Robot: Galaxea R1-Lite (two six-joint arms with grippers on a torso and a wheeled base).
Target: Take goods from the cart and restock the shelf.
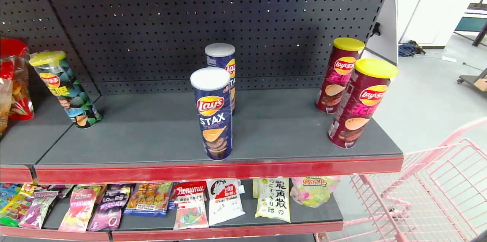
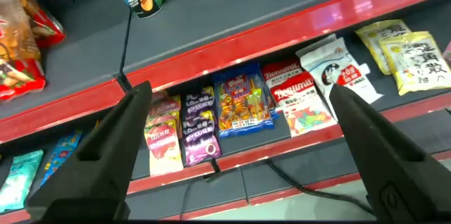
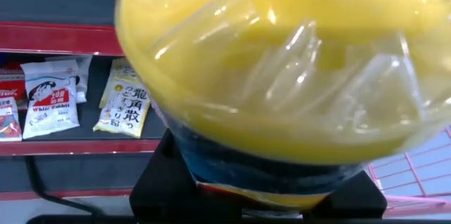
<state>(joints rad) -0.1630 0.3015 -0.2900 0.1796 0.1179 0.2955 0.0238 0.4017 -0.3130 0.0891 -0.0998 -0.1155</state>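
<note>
1. Far left of the upper shelf (image 1: 152, 135): a red bag (image 1: 15, 82). Just beside it stands a teal can (image 1: 64, 89) with a yellow lid, upright, near the back panel.
2. Left gripper (image 2: 239, 90): fingers (image 2: 120, 153) spread wide with nothing between them. It hangs in front of the snack bags (image 2: 239, 104) on the lower shelf (image 1: 308, 215).
3. Lower shelf: snack bags stand facing out in a row, left end to past the middle.
4. Middle of the upper shelf: the front blue can (image 1: 212, 114) stands upright near the red front edge. The back blue can (image 1: 224, 67) is just behind it, also upright; cannot tell if they touch.
5. Right end of the upper shelf: the back maroon can (image 1: 339, 76) and the front maroon can (image 1: 359, 105) stand upright with yellow lids, just beside each other. The front one is near the front corner.
6. Right gripper (image 3: 254, 206): pinching the held can (image 3: 282, 69), which has a yellow lid turned to the wrist camera and a dark blue body. The held can is off the shelf, in front of the lower shelf's bags, with the pink wire close by.
7. Cart (image 1: 437, 181): pink wire, right of the shelf and lower than it.
</note>
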